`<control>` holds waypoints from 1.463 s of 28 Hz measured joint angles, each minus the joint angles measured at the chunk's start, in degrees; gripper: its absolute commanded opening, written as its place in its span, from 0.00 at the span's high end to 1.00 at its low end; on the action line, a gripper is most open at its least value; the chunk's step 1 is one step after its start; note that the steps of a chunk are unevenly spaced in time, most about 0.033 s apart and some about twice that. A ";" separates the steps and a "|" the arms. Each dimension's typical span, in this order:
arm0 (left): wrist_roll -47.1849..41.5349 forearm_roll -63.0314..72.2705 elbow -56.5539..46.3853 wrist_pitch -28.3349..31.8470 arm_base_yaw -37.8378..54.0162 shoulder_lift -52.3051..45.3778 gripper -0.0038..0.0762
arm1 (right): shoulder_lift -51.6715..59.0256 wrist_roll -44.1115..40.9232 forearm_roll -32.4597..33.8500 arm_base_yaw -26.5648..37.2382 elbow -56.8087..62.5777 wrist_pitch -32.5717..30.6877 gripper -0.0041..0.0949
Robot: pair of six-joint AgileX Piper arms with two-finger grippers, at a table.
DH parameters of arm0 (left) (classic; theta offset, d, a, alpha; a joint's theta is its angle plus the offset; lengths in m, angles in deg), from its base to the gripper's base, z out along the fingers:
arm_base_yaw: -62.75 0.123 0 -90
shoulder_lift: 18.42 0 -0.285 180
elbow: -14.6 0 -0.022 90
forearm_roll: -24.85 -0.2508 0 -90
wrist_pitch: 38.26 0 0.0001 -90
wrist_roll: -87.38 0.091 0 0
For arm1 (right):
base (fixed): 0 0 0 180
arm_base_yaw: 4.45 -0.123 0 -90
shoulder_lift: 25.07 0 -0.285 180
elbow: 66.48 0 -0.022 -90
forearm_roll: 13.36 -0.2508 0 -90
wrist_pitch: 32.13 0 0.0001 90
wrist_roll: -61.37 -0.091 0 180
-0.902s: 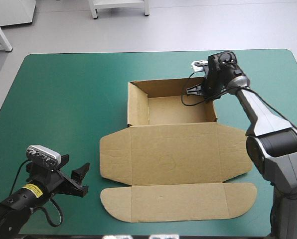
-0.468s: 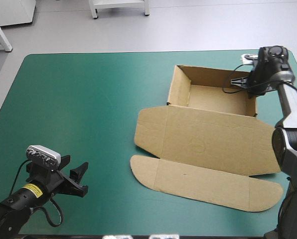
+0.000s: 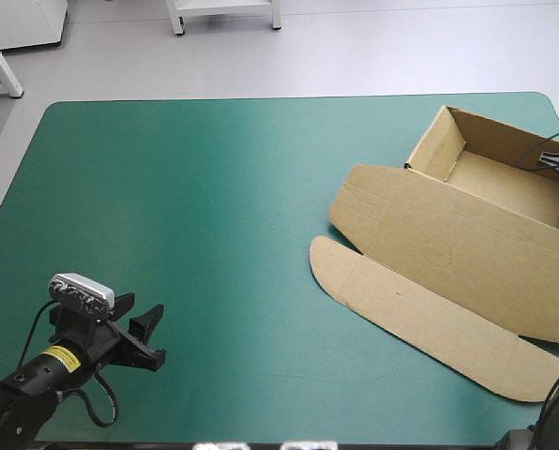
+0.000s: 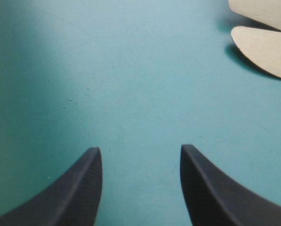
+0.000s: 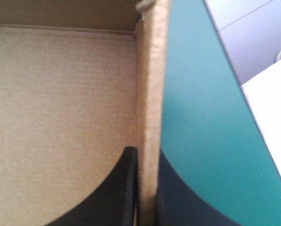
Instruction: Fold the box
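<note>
Brown corrugated board, cut and creased, makes up the box (image 3: 467, 244). It lies at the right side of the table (image 3: 214, 187), askew to the edges. Its open tray (image 3: 509, 183) sits near the far right corner. The lid (image 3: 420, 234) lies flat on the teal-green cover, and the rounded tuck flap (image 3: 420, 309) runs toward the near right edge. The right gripper (image 5: 145, 150) has its jaws all but closed on the tray's side wall (image 5: 150, 70), with one black finger inside over the tray floor (image 5: 60, 94) and the other outside over the cover. The left gripper (image 3: 153, 337) rests near the near left corner, well apart from the box. Its jaws stand wide apart and hold nothing, with bare cover beneath them. Assessment: the board is likely light and stiff across its panels, and it should bend readily only along the scored creases. It probably slides easily on the cover, so a pinch on one wall will tend to swing the whole sheet rather than lift it. Cut edges are liable to crush under a hard grip. The upright walls offer the surest hold, best taken near a corner where two walls brace each other. The lid and flap lie flat, so they give no purchase until a free edge is raised. The box's position close to the right edge is noted as a risk of overhang.
</note>
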 measured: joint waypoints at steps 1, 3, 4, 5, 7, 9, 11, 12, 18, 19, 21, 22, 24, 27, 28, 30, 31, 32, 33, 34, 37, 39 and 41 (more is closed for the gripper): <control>0.00 0.00 0.00 0.00 0.00 0.00 0.49 | 0.00 0.00 0.00 1.48 0.00 -0.06 0.97; 0.00 0.00 0.00 0.00 0.00 0.00 0.49 | 0.00 0.00 0.05 3.58 0.00 -0.12 0.97; 0.00 0.00 0.00 0.00 0.00 0.00 0.49 | 0.00 0.00 0.05 4.70 0.00 -0.12 0.97; 0.00 0.00 0.00 0.00 0.00 0.00 0.49 | 0.00 0.00 0.11 5.77 0.00 -0.12 0.97; 0.00 0.00 0.00 0.00 0.00 0.00 0.49 | 0.00 0.00 0.16 7.56 0.00 -0.12 0.97; 0.00 0.00 0.00 0.00 0.00 0.00 0.49 | 0.00 -0.04 0.16 9.30 0.00 -0.12 0.97; 0.00 0.00 0.00 0.00 0.00 0.00 0.49 | 0.00 -0.17 0.16 10.66 0.00 -0.12 0.97; 0.00 0.00 0.00 0.00 0.00 0.00 0.49 | 0.00 -0.22 -0.04 11.30 0.00 -0.12 0.97; 0.00 0.00 0.00 0.00 0.00 0.00 0.49 | 0.00 -0.22 -0.48 12.81 0.00 -0.12 0.96; 0.00 0.00 0.00 0.00 0.00 0.00 0.49 | -0.12 -0.10 -0.69 12.86 0.00 -0.12 0.96; 0.00 0.00 0.00 0.00 0.00 0.00 0.49 | -0.42 0.23 -1.05 12.86 0.00 -0.12 0.96; 0.00 0.00 0.00 0.00 0.00 0.00 0.49 | -0.63 0.37 -1.30 12.92 0.00 -0.12 0.93; 0.00 0.00 0.00 0.00 0.00 0.00 0.50 | -0.96 0.43 -1.58 12.92 0.00 -0.06 0.86; 0.00 0.00 0.00 -0.05 0.00 0.00 0.50 | -1.13 0.48 -1.70 12.92 0.00 0.07 0.63; 0.00 0.00 0.00 -0.05 0.00 0.00 0.50 | -1.13 0.48 -1.77 12.92 0.00 0.07 0.54; 0.00 0.00 0.00 -0.05 0.00 0.00 0.50 | -1.13 0.30 -1.77 12.92 0.00 0.07 0.31; 0.00 0.00 0.00 -0.05 0.00 0.00 0.50 | -1.13 -0.30 -1.71 12.92 0.00 0.07 0.24; 0.00 0.00 0.00 -0.05 0.00 0.00 0.50 | -1.13 -0.73 -1.50 12.92 0.00 0.07 0.20; 0.00 0.00 0.00 -0.11 0.00 0.00 0.50 | -1.13 -1.14 -1.31 12.92 0.00 0.07 0.20; 0.00 0.00 0.00 -0.11 0.00 0.00 0.50 | -1.13 -1.29 -1.26 12.92 0.00 0.07 0.20; 0.00 0.00 0.00 -0.11 0.00 0.00 0.50 | -1.00 -1.50 -1.26 12.92 0.00 0.07 0.20; 0.00 0.00 0.00 -0.11 0.00 0.00 0.50 | -0.45 -1.55 -1.73 13.04 -0.17 0.07 0.20; 0.00 0.00 0.00 -0.11 0.00 0.00 0.50 | 1.79 -1.46 -5.06 13.96 -0.74 -0.04 0.23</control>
